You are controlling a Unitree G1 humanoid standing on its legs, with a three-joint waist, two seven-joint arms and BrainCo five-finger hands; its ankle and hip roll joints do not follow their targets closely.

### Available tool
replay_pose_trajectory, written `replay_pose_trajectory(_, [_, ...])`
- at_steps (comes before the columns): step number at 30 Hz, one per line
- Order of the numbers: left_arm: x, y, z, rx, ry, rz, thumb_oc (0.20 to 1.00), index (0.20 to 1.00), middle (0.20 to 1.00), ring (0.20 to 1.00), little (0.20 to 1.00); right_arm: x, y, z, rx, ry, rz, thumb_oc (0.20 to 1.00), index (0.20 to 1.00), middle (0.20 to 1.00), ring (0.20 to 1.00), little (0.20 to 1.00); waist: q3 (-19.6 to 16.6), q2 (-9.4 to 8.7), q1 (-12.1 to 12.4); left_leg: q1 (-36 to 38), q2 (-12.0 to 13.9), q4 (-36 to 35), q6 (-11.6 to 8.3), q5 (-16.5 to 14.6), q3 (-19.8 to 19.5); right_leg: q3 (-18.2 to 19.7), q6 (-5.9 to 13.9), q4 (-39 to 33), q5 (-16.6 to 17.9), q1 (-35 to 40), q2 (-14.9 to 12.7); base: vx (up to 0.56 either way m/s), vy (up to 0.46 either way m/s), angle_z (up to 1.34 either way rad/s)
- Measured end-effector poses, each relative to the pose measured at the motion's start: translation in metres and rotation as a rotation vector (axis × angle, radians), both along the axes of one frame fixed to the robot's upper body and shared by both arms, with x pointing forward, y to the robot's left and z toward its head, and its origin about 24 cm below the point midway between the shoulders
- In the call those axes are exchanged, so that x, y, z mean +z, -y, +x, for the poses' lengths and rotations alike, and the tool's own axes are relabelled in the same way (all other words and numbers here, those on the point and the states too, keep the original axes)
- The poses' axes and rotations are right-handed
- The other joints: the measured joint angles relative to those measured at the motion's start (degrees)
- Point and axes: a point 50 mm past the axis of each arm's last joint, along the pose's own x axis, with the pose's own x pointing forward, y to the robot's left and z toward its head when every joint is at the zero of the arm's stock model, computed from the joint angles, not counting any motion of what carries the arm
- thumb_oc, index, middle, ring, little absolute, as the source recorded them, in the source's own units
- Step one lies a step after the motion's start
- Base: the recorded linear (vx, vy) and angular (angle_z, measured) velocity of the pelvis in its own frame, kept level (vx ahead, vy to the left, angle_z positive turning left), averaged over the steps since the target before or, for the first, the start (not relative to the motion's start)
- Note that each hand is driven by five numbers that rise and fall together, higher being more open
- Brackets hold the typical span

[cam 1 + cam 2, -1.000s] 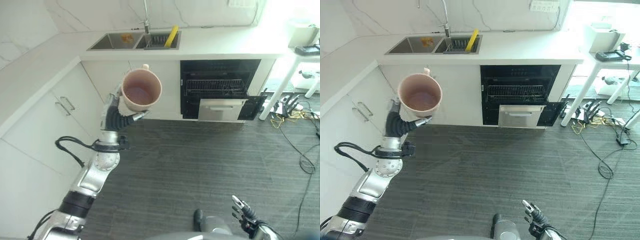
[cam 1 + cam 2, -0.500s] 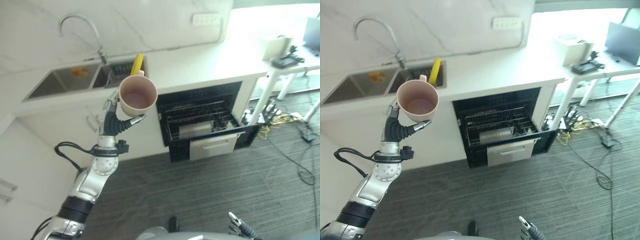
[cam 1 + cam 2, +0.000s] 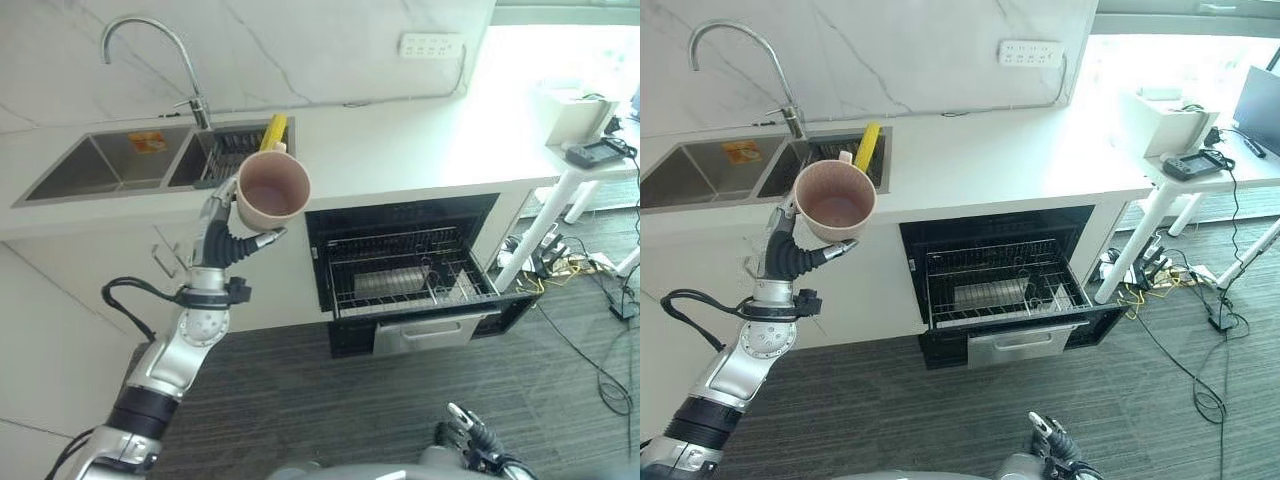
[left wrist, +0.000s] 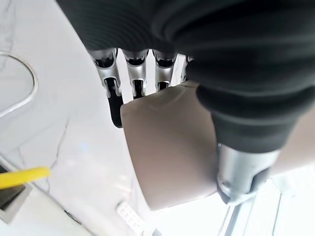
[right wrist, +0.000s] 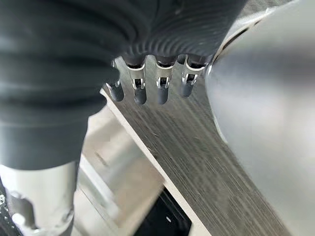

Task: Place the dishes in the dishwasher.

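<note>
Faucet [image 3: 150,50], sink [image 3: 90,170], wall outlet [image 3: 430,45]

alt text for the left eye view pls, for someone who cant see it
The left robot hand holds a pink mug upright, raised in front of a white counter with a double sink. To its right, an open dishwasher has its wire rack pulled out.

The right hand [image 5: 147,83] hung with its fingers [image 5: 139,88] in a loose, nearly straight row and held nothing. Past the fingertips lay the dark grey striped floor [image 5: 197,147]. A pale cabinet front [image 5: 118,167] ran slantwise beside the floor, with a black panel beside it.
</note>
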Motion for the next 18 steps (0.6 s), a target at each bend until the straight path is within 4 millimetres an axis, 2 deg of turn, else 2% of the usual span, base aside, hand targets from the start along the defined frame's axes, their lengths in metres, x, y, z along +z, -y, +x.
replay_pose_trajectory(1, [-0.001, -0.004, -0.005, 0.014, -0.002, -0.002, 0.200, 0.200, 0.200, 0.200, 0.200, 0.000, -0.004, 0.000, 0.020, 0.001, 0.005, 1.000, 1.000, 1.000, 1.000, 1.000, -0.21, -0.32, 0.33, 0.96, 2.12, 0.33, -1.94, -1.20, -0.29, -0.36, -0.72, -1.23, 0.74, 1.48, 1.04, 0.27, -0.590, 0.08])
replay_pose_trajectory(2, [-0.001, -0.012, -0.012, 0.040, -0.003, 0.004, 0.200, 0.200, 0.200, 0.200, 0.200, -0.001, -0.008, 0.002, 0.043, 0.003, 0.013, 1.000, 1.000, 1.000, 1.000, 1.000, -0.69, -1.38, 0.14, 2.02, 4.79, 0.35, -5.02, -2.03, -0.49, -0.53, -0.81, 0.79, 2.73, 2.26, 3.18, 0.23, -0.554, 0.01])
replay_pose_trajectory(3, [-0.013, -0.008, -0.016, 0.053, -0.041, -0.046, 0.200, 0.200, 0.200, 0.200, 0.200, 0.003, 0.003, 0.006, 0.052, 0.009, -0.021, 1.000, 1.000, 1.000, 1.000, 1.000, -0.50, 2.88, 0.07, 2.79, 9.41, 0.35, -6.30, -2.03, -0.33, -1.55, -1.32, 2.38, 1.57, 2.54, 7.64, 0.34, -0.765, 0.18])
replay_pose_trajectory(4, [-0.025, -0.003, -0.024, 0.057, -0.073, -0.092, 0.200, 0.200, 0.200, 0.200, 0.200, 0.010, 0.017, 0.014, 0.101, 0.018, -0.063, 1.000, 1.000, 1.000, 1.000, 1.000, 0.05, 5.69, -0.31, 2.50, 14.56, 1.40, -6.60, 2.73, 1.25, -3.76, -4.21, 7.79, -3.04, 1.28, 12.30, 0.31, -0.744, 0.32])
replay_pose_trajectory(5, [-0.026, -0.008, -0.026, 0.077, -0.075, -0.090, 0.200, 0.200, 0.200, 0.200, 0.200, 0.015, 0.015, 0.024, 0.145, 0.040, -0.064, 1.000, 1.000, 1.000, 1.000, 1.000, 0.56, 4.07, -0.13, 2.24, 16.17, 1.52, -5.93, 10.08, 2.08, -4.72, -6.43, 16.10, -9.70, -0.37, 13.23, 0.30, -0.714, 0.49])
replay_pose_trajectory(6, [-0.021, -0.010, -0.026, 0.084, -0.058, -0.084, 0.200, 0.200, 0.200, 0.200, 0.200, 0.016, 0.013, 0.028, 0.155, 0.056, -0.060, 1.000, 1.000, 1.000, 1.000, 1.000, 0.62, 2.34, 0.28, 0.96, 17.32, 4.04, -6.08, 13.61, 1.84, -5.54, -8.55, 18.35, -13.36, -0.82, 14.00, 0.14, -0.417, 0.33])
replay_pose_trajectory(7, [-0.017, -0.011, -0.027, 0.080, -0.042, -0.071, 0.200, 0.200, 0.200, 0.200, 0.200, 0.016, 0.011, 0.029, 0.159, 0.058, -0.056, 1.000, 1.000, 1.000, 1.000, 1.000, 0.84, 0.94, 1.02, -1.88, 18.19, 7.87, -5.83, 16.74, 0.95, -5.72, -10.40, 18.89, -14.55, -0.75, 15.01, 0.11, -0.224, 0.21])
replay_pose_trajectory(8, [-0.012, -0.009, -0.026, 0.064, -0.024, -0.059, 0.200, 0.200, 0.200, 0.200, 0.200, 0.016, 0.008, 0.031, 0.156, 0.063, -0.048, 1.000, 1.000, 1.000, 1.000, 1.000, 1.41, -0.68, 1.64, -7.06, 19.64, 15.36, -5.37, 20.69, 0.63, -6.54, -12.78, 17.36, -14.89, 0.55, 16.12, 0.10, -0.097, 0.21])
replay_pose_trajectory(9, [-0.011, -0.008, -0.026, 0.058, -0.019, -0.055, 0.200, 0.200, 0.200, 0.200, 0.200, 0.014, 0.008, 0.029, 0.148, 0.052, -0.047, 1.000, 1.000, 1.000, 1.000, 1.000, 1.78, -1.45, 1.69, -9.98, 19.33, 18.17, -6.10, 16.29, 1.18, -8.20, -13.13, 15.06, -13.89, 3.01, 16.67, 0.17, -0.033, 0.27])
replay_pose_trajectory(10, [-0.010, -0.008, -0.026, 0.056, -0.018, -0.053, 0.200, 0.200, 0.200, 0.200, 0.200, 0.013, 0.008, 0.028, 0.147, 0.049, -0.049, 1.000, 1.000, 1.000, 1.000, 1.000, 1.78, -1.60, 1.77, -10.45, 18.92, 17.80, -6.26, 15.38, 1.66, -8.90, -13.57, 14.33, -13.62, 3.69, 16.69, 0.15, 0.054, 0.65])
replay_pose_trajectory(11, [0.001, 0.004, -0.017, 0.003, 0.027, -0.052, 0.200, 0.200, 0.200, 0.200, 0.200, 0.010, 0.016, 0.015, 0.121, 0.023, -0.070, 1.000, 1.000, 1.000, 1.000, 1.000, 1.67, -0.21, 1.37, -11.27, 14.60, 4.41, -7.27, 14.23, 5.46, -12.12, -12.93, 9.40, -13.63, 6.96, 18.28, 0.18, 0.114, 0.59])
replay_pose_trajectory(12, [0.009, 0.012, -0.013, -0.033, 0.061, -0.052, 0.200, 0.200, 0.200, 0.200, 0.200, 0.009, 0.020, 0.012, 0.113, 0.010, -0.076, 1.000, 1.000, 1.000, 1.000, 1.000, 1.88, 1.23, 1.41, -11.47, 13.24, -2.12, -7.10, 14.46, 6.75, -12.91, -13.15, 7.82, -13.16, 8.02, 19.69, 0.13, 0.146, 0.59])
replay_pose_trajectory(13, [0.015, 0.018, -0.008, -0.060, 0.082, -0.048, 0.200, 0.200, 0.200, 0.200, 0.200, 0.009, 0.021, 0.012, 0.108, 0.011, -0.077, 1.000, 1.000, 1.000, 1.000, 1.000, 1.65, 3.43, 1.21, -11.44, 13.14, -6.54, -7.21, 14.66, 8.11, -13.89, -14.56, 6.39, -12.01, 9.07, 20.98, 0.14, 0.161, 0.29])
replay_pose_trajectory(14, [0.017, 0.025, -0.001, -0.088, 0.087, -0.041, 0.200, 0.200, 0.200, 0.200, 0.200, 0.008, 0.018, 0.012, 0.097, 0.012, -0.063, 1.000, 1.000, 1.000, 1.000, 1.000, 1.56, 4.06, 0.31, -11.50, 13.71, -7.91, -7.45, 14.94, 9.23, -15.09, -15.01, 5.21, -11.75, 9.75, 21.87, 0.10, 0.119, 0.25])
replay_pose_trajectory(15, [0.018, 0.030, 0.003, -0.110, 0.085, -0.029, 0.200, 0.200, 0.200, 0.200, 0.200, 0.008, 0.011, 0.014, 0.106, 0.025, -0.048, 1.000, 1.000, 1.000, 1.000, 1.000, 1.08, 4.23, -0.43, -10.91, 13.98, -9.00, -7.80, 15.28, 9.33, -15.28, -14.53, 3.85, -12.11, 10.64, 21.90, 0.13, 0.108, 0.04])
replay_pose_trajectory(18, [0.015, 0.031, 0.002, -0.115, 0.081, -0.031, 0.200, 0.200, 0.200, 0.200, 0.200, 0.008, 0.002, 0.017, 0.122, 0.049, -0.020, 1.000, 1.000, 1.000, 1.000, 1.000, 0.29, 5.60, -2.80, -5.59, 15.09, -10.82, -8.44, 15.65, 8.99, -14.09, -14.50, 1.73, -10.73, 12.57, 21.77, 0.18, 0.102, -0.10])
